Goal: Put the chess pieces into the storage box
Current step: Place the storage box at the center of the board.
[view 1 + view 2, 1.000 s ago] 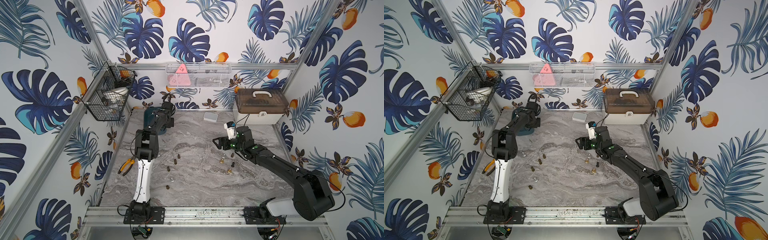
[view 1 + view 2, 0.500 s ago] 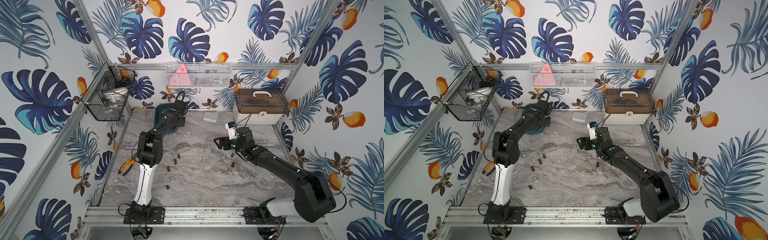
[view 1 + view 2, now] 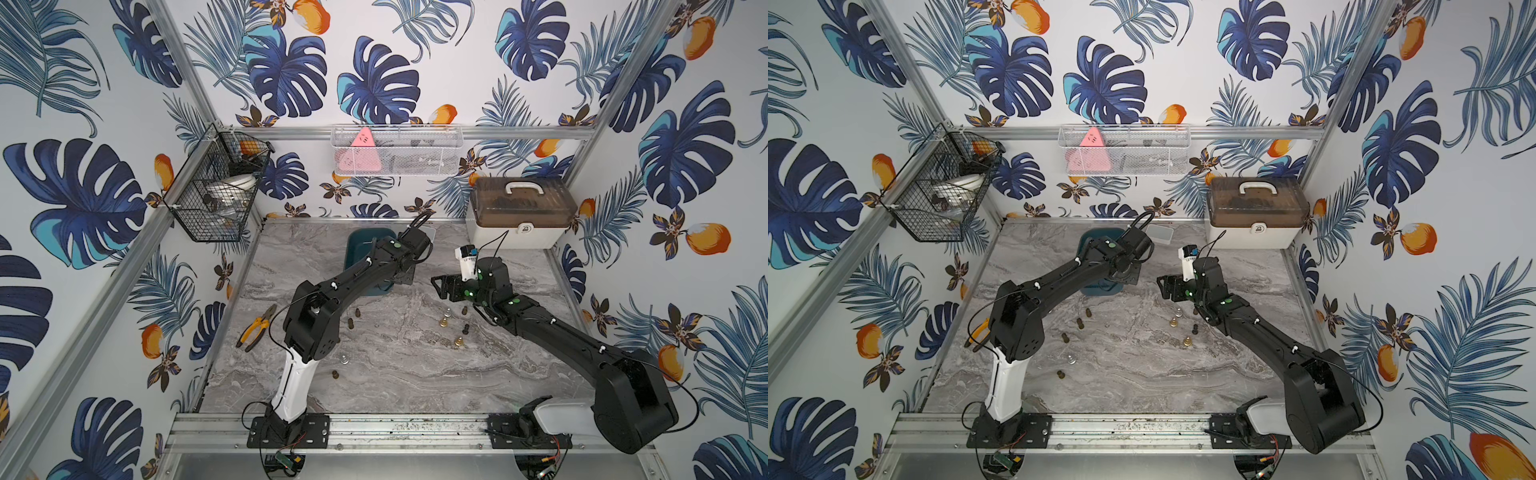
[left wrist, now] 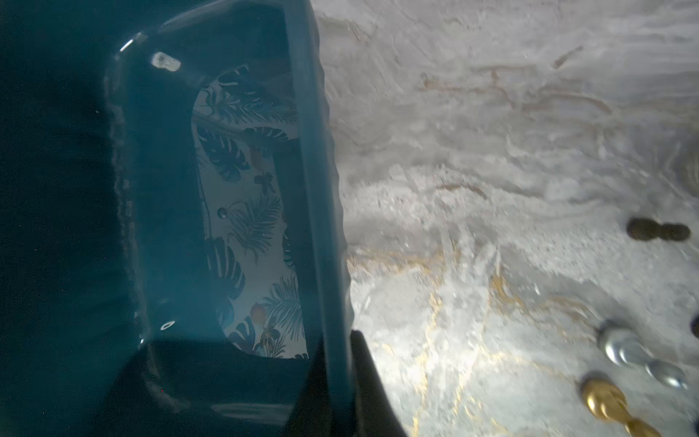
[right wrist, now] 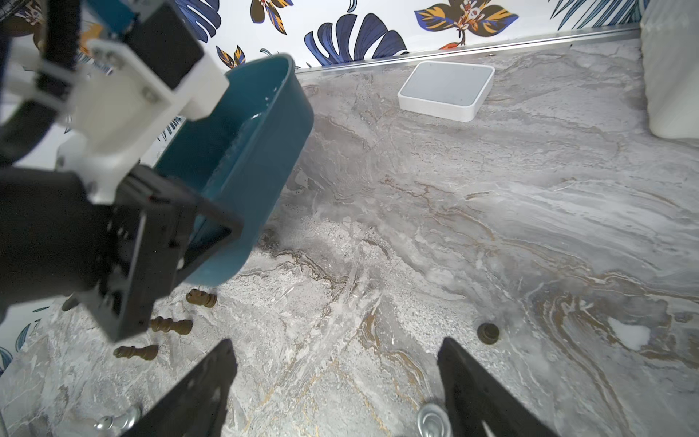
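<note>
The storage box (image 5: 257, 151), dark teal, is in the grasp of the left claw (image 5: 204, 242). The claw's fingers are pressed shut over one side wall near a corner, one finger inside and one outside; the left wrist view shows the rim (image 4: 325, 189) running between them. From the right wrist view the box looks tipped. Whether the gripped end touches the marble table (image 5: 491, 189) cannot be told. In both top views the box (image 3: 358, 249) shows partly from under the left claw's wrist. The chess pieces (image 5: 172, 325) lie scattered on the table outside the box. Three dark brown ones lie on their sides just beside the left claw, toward the robot's base. A dark one (image 5: 488, 333) stands just ahead of the right claw (image 5: 336, 382), and a silver piece lies close to each of that claw's fingers (image 5: 480, 389). The right claw's jaws stand wide apart with nothing between them. It hangs above the table, facing the left claw and the box and apart from both. In a top view, gold and dark pieces (image 3: 458, 341) lie behind the right claw along its arm. A flat white box (image 5: 446, 89) lies well beyond the right claw's fingertips at the back wall. A white case with a brown lid (image 3: 519, 212) stands to the right claw's outer side. Orange-handled pliers (image 3: 255, 328) lie well behind the left claw, outside its arm.
</note>
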`<state>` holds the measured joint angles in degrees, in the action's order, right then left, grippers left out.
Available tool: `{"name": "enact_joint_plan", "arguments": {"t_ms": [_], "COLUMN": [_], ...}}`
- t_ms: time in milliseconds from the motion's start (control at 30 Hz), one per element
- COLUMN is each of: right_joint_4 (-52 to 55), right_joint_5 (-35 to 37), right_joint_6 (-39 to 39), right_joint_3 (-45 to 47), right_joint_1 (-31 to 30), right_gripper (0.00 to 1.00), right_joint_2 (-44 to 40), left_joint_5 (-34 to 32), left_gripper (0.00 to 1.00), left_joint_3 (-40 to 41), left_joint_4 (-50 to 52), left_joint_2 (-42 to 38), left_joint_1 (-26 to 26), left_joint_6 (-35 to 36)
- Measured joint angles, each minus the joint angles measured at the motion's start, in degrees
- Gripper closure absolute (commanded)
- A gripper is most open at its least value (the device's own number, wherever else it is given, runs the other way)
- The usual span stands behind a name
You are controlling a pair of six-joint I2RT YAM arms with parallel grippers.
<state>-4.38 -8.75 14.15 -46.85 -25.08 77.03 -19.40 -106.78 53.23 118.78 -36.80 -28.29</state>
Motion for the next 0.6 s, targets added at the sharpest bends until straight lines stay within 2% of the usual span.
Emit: {"name": "enact_joint_plan", "arguments": {"t_ms": [300, 600], "right_joint_4": [-1.18, -0.7], "right_joint_5": [1.79, 3.8], "right_joint_6": [0.24, 0.35], "right_joint_3": [0.55, 1.2], "right_joint_1": [0.02, 0.09], "right_gripper": [0.15, 0.14], "right_joint_2": [-0.59, -0.81], "left_joint_5": [4.04, 5.95], "left_gripper": [1.0, 1.0], "left_joint_3": [6.82, 2.32], "left_joint_4": [-2.25, -3.21], "left_joint_2": [-2.89, 2.91], "left_joint_1": [-6.62, -9.31], "left_joint_6": [-6.56, -8.22]}}
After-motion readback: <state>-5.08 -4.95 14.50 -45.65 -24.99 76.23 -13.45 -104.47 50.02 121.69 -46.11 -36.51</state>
